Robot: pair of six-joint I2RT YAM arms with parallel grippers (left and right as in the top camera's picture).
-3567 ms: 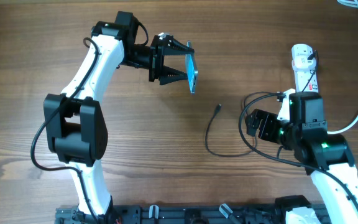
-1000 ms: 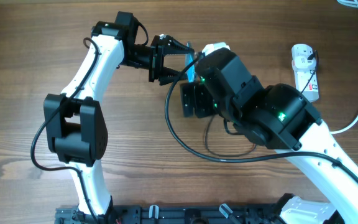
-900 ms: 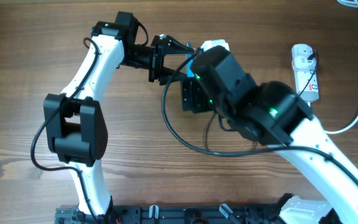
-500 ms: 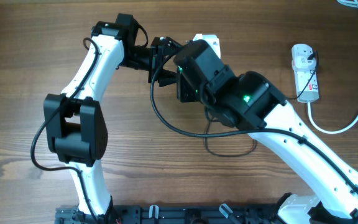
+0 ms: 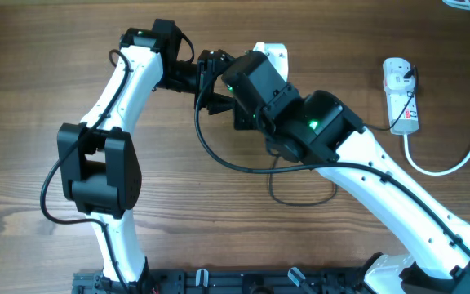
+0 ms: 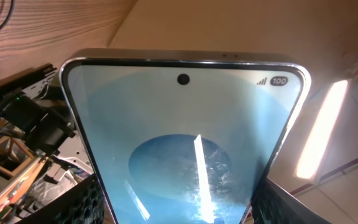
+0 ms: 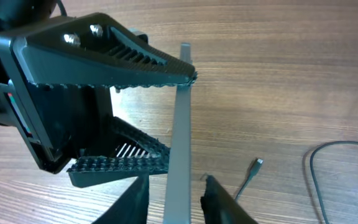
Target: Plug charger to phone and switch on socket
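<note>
The phone [image 6: 185,143], its cyan screen lit, fills the left wrist view with my left gripper [image 6: 178,190] shut on its sides. In the right wrist view the phone [image 7: 180,112] shows edge-on as a grey strip held between the left fingers [image 7: 110,68]. My right gripper [image 7: 178,182] straddles that edge, open, with a narrow gap on each side. The charger's connector tip [image 7: 257,164] lies on the table beyond, its black cable [image 5: 300,202] looping toward the socket [image 5: 398,98]. From overhead the right arm [image 5: 259,90] hides the phone.
The socket's thick white cord [image 5: 463,155] curves off the right edge of the wooden table. A black plug [image 5: 406,75] sits in the socket's far end. A dark rail [image 5: 259,282] runs along the table's front edge.
My right arm has swung left from near the socket and come over the phone. Its jaws have narrowed around the phone's edge. The left arm has kept still.
</note>
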